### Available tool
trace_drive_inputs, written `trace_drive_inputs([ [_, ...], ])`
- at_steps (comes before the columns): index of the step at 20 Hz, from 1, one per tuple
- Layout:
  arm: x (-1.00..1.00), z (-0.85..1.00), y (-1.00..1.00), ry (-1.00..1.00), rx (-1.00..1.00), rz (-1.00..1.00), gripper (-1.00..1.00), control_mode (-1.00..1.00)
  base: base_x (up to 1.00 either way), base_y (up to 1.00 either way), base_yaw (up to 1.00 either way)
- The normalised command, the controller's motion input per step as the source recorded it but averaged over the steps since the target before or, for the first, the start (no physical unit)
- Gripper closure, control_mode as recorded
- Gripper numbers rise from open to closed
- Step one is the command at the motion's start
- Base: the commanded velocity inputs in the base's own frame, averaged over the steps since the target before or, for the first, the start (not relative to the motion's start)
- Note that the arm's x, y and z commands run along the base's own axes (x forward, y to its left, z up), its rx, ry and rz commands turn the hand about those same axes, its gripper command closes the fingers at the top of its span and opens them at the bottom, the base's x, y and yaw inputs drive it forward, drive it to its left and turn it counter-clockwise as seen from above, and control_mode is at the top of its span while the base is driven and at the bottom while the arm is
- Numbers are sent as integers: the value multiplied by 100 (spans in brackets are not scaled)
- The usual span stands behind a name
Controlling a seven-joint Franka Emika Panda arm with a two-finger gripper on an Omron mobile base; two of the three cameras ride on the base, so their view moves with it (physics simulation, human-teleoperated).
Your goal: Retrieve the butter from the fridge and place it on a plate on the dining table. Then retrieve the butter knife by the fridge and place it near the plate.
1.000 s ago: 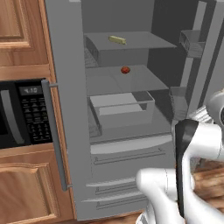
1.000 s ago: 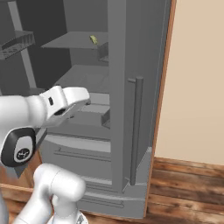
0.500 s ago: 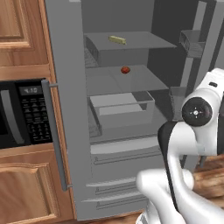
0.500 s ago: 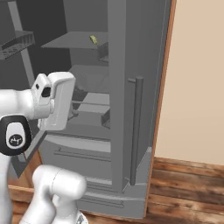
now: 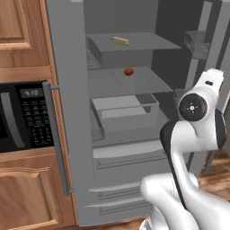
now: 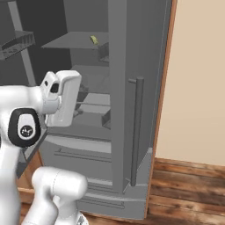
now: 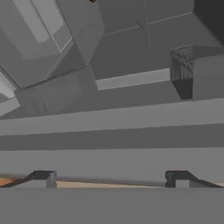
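Butter [image 5: 120, 41] lies on the fridge's [image 5: 76, 134] top shelf, well above the gripper [image 7: 110, 178], whose jaws gape wide and empty at drawer level. The arm has swung upright within a second, so the reach is only beginning.

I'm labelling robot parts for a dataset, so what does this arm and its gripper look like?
The arm has glossy white rounded shells with dark bands at the joints. A round dark cap with a small pale mark sits on one joint in each base view. The hand is a white boxy block. The gripper shows two small dark fingertips. No cables are visible.
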Motion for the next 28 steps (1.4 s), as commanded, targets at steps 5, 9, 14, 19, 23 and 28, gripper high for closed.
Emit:
trace_drive_inputs([
  [5,32,0,-24,19,0,0,-100,-100,0,0,0],
  [9,35,0,-42,26,0,0,-100,-100,0,0,0],
  [14,27,0,-40,29,0,0,-100,-100,0,0,0],
  [19,2,-9,-90,29,0,0,-100,-100,0,0,0],
  [23,0,-13,-100,31,0,-7,-100,-100,0,0,0],
  [28,-26,-6,-95,17,1,-12,-100,-100,0,0,0],
])
